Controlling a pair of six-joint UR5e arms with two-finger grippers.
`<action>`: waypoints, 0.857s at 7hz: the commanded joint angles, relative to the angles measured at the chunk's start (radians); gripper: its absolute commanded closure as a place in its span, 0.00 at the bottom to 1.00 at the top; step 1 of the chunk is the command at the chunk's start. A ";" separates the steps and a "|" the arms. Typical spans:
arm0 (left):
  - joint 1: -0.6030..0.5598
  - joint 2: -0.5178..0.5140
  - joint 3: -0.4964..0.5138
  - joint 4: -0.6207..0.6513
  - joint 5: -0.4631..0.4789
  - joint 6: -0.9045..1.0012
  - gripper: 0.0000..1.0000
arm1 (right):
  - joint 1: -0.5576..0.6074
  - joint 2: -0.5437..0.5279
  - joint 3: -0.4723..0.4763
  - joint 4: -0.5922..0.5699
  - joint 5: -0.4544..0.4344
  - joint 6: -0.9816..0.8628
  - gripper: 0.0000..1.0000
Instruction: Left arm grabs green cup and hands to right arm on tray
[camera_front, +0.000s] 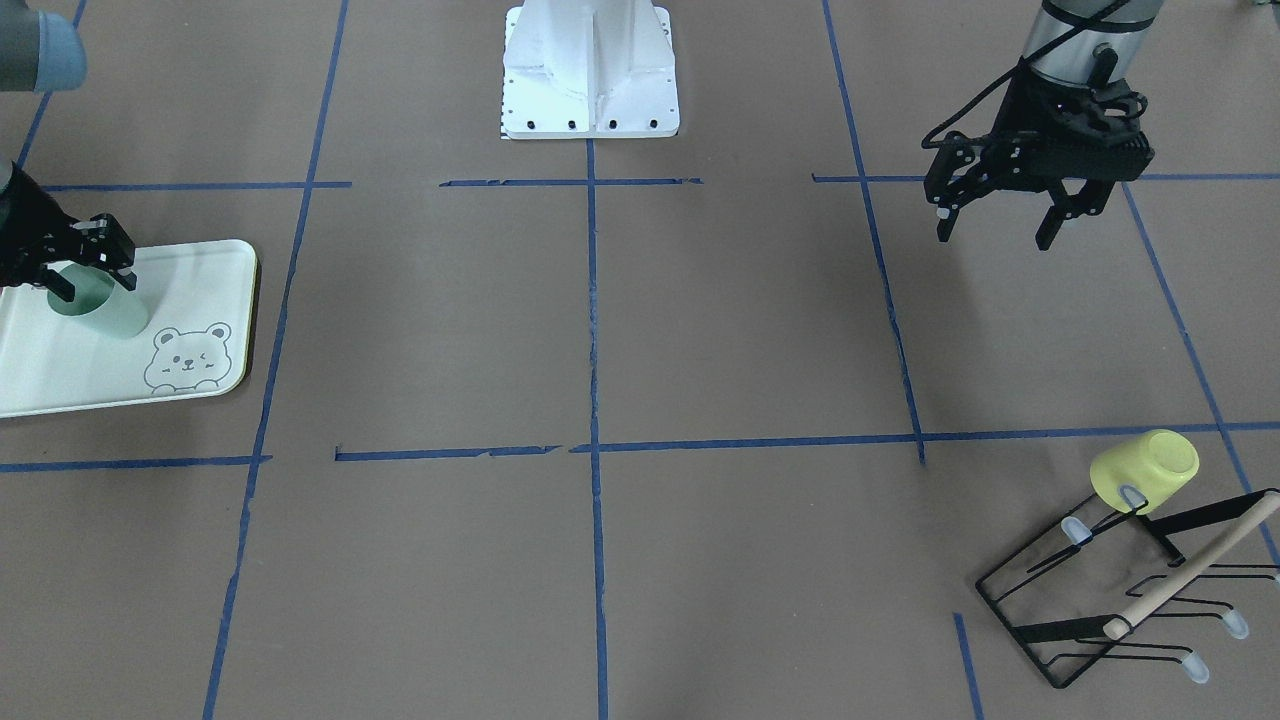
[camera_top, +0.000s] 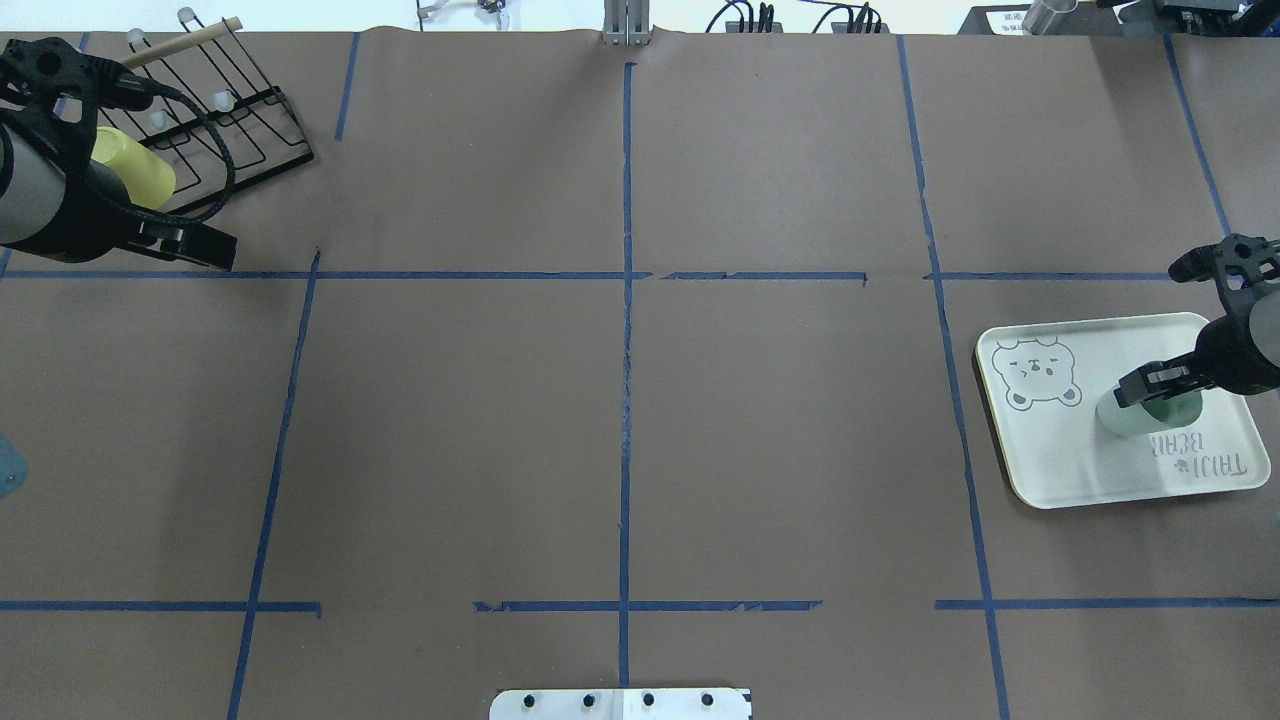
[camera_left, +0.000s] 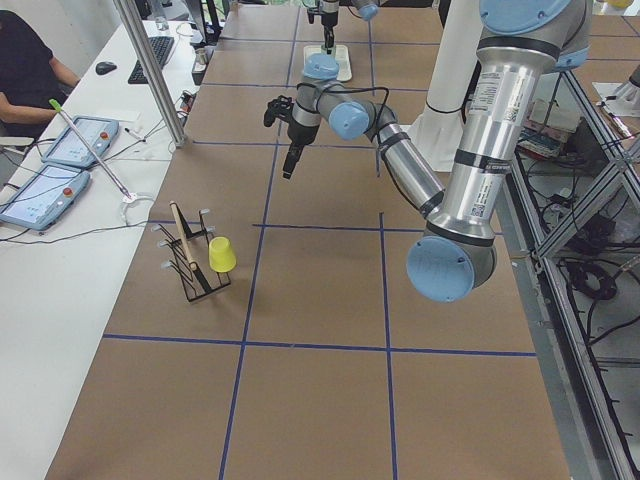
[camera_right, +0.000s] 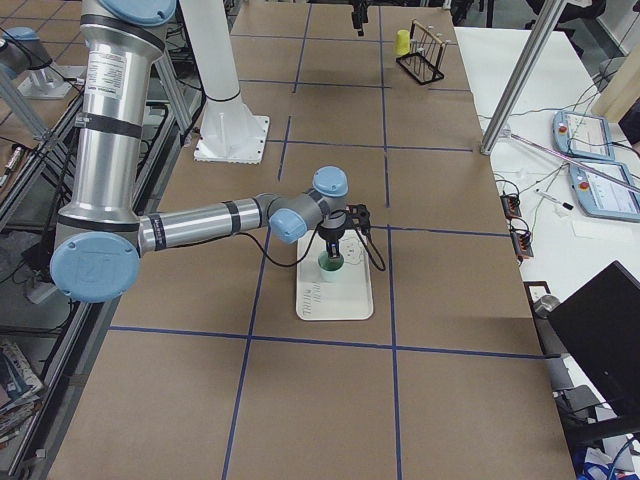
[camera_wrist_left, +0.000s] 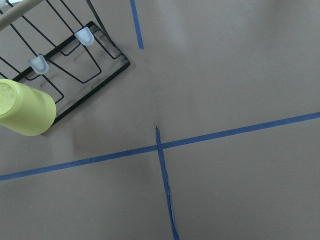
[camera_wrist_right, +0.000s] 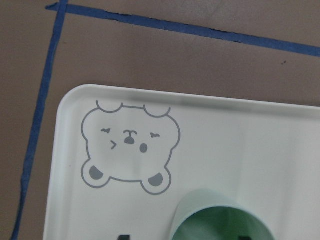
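The green cup (camera_front: 100, 305) stands upright on the tray (camera_front: 200, 290), beside the bear drawing. My right gripper (camera_front: 93, 283) comes down over its rim with a finger on each side and is opening. The overhead view shows the same cup (camera_top: 1140, 418), tray (camera_top: 1080, 470) and right gripper (camera_top: 1160, 385). In the right wrist view the cup's rim (camera_wrist_right: 220, 215) sits at the bottom edge of the picture. My left gripper (camera_front: 992, 238) is open and empty, held above the table far from the tray.
A black wire rack (camera_front: 1120, 600) with a wooden rod stands at the table's far corner on my left side, with a yellow cup (camera_front: 1145, 470) upside down on one prong. The white robot base (camera_front: 590, 70) is at the middle. Blue tape lines cross the brown table.
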 joint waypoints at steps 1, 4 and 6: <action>-0.004 0.022 0.000 -0.003 -0.002 0.015 0.00 | 0.091 -0.010 0.084 -0.001 0.017 -0.002 0.00; -0.150 0.112 0.009 -0.002 -0.106 0.270 0.00 | 0.330 -0.009 0.085 -0.064 0.169 -0.150 0.00; -0.325 0.175 0.044 0.006 -0.268 0.510 0.00 | 0.460 0.002 0.074 -0.327 0.171 -0.489 0.00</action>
